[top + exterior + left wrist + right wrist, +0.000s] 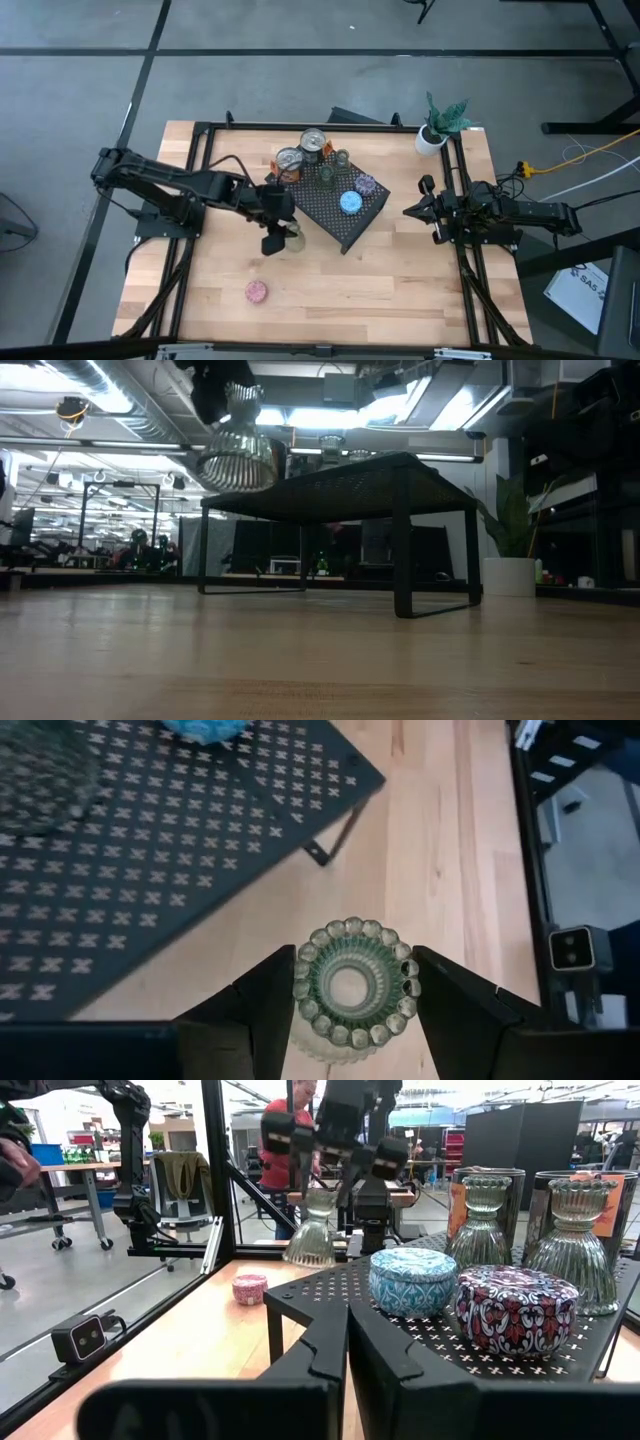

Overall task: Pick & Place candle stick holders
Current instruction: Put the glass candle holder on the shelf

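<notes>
My left gripper [282, 238] is shut on a clear green glass candle stick holder [312, 1230], held in the air beside the near left corner of a black perforated stand [325, 215]. On the stand sit a blue holder [350, 203], a purple patterned one [366, 184] and two more glass holders [483, 1220] [575, 1240]. A pink holder [257, 291] rests on the table toward the near edge. My right gripper [410, 212] waits shut and level at the table's right side. My left gripper pinches the glass holder's beaded top rim [350, 935] between its two fingers [270, 1005], one on each side. The fingers slant down from the table's left. The holder hangs upright below them, its flared foot [237, 465] lifted clear of the table.
Two tin cans [290, 160] [314, 142] stand at the stand's far corner. A white pot with a green plant [432, 138] is at the table's far right corner. Bare wood lies in front of the stand and to its right.
</notes>
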Available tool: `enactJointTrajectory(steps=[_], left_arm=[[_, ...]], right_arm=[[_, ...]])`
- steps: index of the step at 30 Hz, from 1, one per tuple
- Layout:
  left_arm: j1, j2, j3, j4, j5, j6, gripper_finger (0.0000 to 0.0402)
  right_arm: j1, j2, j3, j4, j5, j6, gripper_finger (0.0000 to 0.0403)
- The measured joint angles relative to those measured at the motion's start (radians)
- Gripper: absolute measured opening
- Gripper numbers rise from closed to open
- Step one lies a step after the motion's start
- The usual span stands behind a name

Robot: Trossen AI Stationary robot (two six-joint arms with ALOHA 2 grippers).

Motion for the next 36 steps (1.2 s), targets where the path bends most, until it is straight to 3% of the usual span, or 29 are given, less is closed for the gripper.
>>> enactJointTrajectory(steps=[12,23,36], left_arm=[[0.080,0.001,0.119,-0.074,-0.004,0.001,0.0178],[0.171,0.001,0.137,-0.074,-0.008,0.028,0.0178],[0.196,0.010,0.136,-0.075,-0.113,0.169,0.0178]], right_arm=[[0.000,0.000,0.000,0.000,0.000,0.000,0.0016],[0.000,0.000,0.000,0.000,0.000,0.000,0.0016],[0.000,0.000,0.000,0.000,0.000,0.000,0.0016]])
